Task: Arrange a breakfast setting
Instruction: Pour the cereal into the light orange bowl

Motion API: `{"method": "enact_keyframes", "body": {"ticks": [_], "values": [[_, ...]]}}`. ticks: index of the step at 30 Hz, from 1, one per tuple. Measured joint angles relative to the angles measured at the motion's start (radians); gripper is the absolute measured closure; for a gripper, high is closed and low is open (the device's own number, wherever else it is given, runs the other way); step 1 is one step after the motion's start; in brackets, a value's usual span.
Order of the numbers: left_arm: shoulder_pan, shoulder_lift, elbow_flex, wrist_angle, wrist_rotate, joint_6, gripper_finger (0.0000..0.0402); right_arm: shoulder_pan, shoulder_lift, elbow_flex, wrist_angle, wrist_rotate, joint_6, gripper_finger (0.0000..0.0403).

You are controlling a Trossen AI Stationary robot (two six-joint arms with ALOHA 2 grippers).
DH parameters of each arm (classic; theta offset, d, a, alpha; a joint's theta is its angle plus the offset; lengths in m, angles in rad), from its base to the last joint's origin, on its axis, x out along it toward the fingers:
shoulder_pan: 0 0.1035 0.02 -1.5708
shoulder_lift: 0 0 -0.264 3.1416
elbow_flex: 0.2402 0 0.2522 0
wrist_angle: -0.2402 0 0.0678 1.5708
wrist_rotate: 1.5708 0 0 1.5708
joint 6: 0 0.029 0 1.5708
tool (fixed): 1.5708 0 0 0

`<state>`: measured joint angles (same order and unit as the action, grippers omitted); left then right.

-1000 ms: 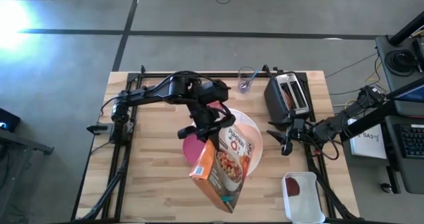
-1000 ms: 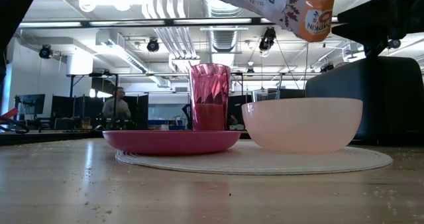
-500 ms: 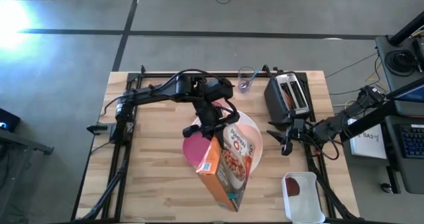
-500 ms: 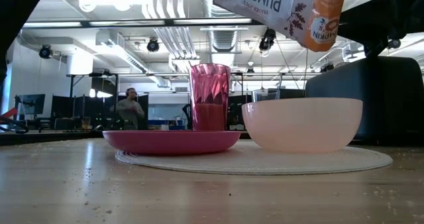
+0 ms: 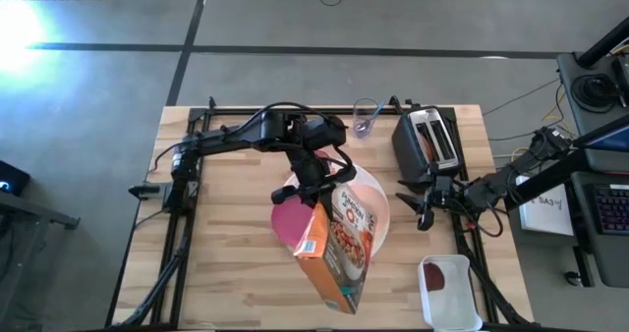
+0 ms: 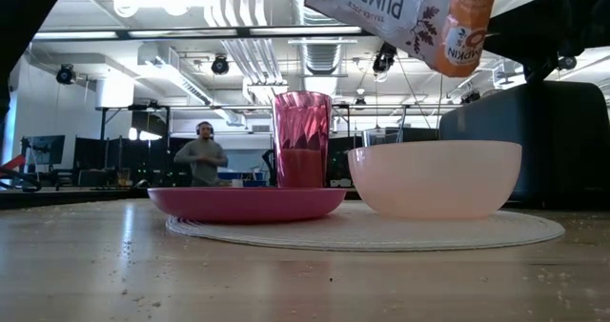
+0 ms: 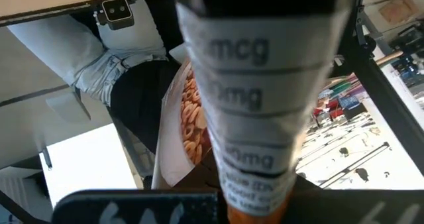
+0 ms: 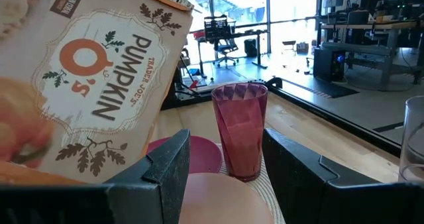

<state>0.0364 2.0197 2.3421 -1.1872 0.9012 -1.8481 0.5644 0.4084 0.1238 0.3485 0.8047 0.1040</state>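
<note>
The left gripper [image 5: 316, 196] is closed on a tilted cereal box [image 5: 337, 246], and the bowl [image 6: 435, 178] is directly below it.

One cereal box [image 5: 334, 246]; one white placemat [image 5: 378, 206]; one magenta plate [image 5: 286, 222]; one peach bowl [image 6: 435, 177]; one pink cup [image 6: 302, 139]; one clear glass [image 5: 366, 117]; one toaster [image 5: 429, 141]; one white tub [image 5: 449, 291].

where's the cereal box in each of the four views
high view: cereal box tilted over the peach bowl, held by the left hand.
low view: top edge, above the peach bowl.
left wrist view: fills the middle.
right wrist view: left side.
Shared landmark: pink cup.
</note>
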Motion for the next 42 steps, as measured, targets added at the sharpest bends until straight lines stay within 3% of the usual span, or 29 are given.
{"method": "enact_keyframes", "body": {"ticks": [42], "values": [[-0.002, 0.007, 0.000, 0.048, 0.011, -0.106, 0.0402, 0.000, 0.000, 0.000, 0.000, 0.000, 0.000, 0.0225]]}}
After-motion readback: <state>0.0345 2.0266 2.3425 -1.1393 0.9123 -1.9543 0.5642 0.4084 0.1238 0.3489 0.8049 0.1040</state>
